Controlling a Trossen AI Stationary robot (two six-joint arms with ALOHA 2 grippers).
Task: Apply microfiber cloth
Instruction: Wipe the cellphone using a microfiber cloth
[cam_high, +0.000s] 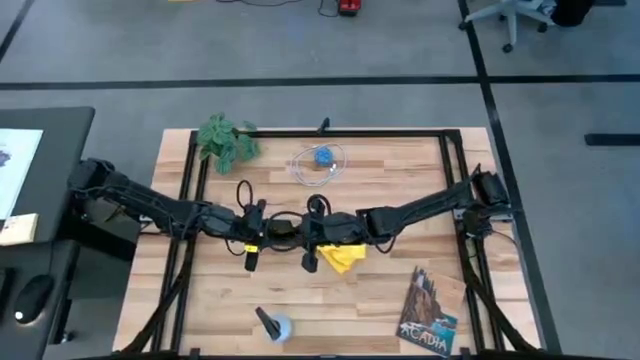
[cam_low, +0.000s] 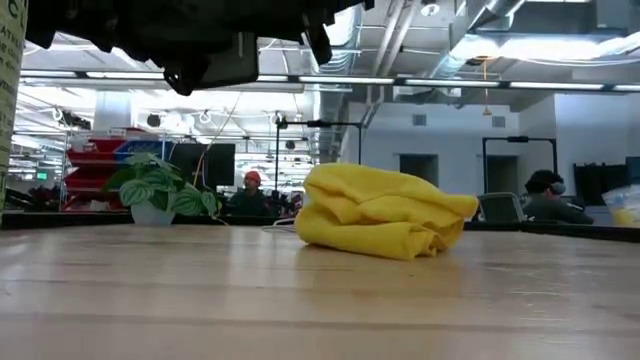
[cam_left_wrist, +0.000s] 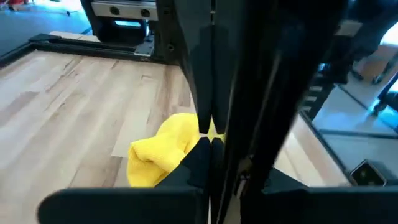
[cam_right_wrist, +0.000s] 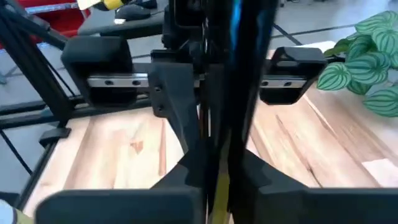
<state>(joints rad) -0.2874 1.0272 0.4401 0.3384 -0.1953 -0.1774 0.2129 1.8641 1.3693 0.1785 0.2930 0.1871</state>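
The yellow microfiber cloth (cam_high: 342, 258) lies rumpled in a heap on the wooden table (cam_high: 400, 170), seen from the side in the low view (cam_low: 380, 222). Just above and to the far left of it, my two grippers face each other over the table's middle. My left gripper (cam_high: 268, 232) and my right gripper (cam_high: 305, 232) are each shut on one end of a thin black phone (cam_high: 286, 231). The phone is held on edge, clear of the table. Neither gripper touches the cloth. My left gripper pinches the phone's left end (cam_left_wrist: 210, 121) between its two fingers, which come in level from the table's left. The phone stands on edge, lifted clear above the table, and runs on toward the other arm. My right gripper pinches the phone's right end (cam_right_wrist: 219, 146) between its two fingers, level, from the table's right. The phone runs on edge from this hold toward the left gripper, clear of the table, with the cloth below.
A green leafy plant (cam_high: 228, 140) stands at the far left. A clear ring with a blue thing (cam_high: 320, 158) lies at the far middle. A book (cam_high: 428, 315) lies near right, and a small grey-blue object (cam_high: 272, 325) by the near edge. A black frame (cam_high: 455, 150) edges the table.
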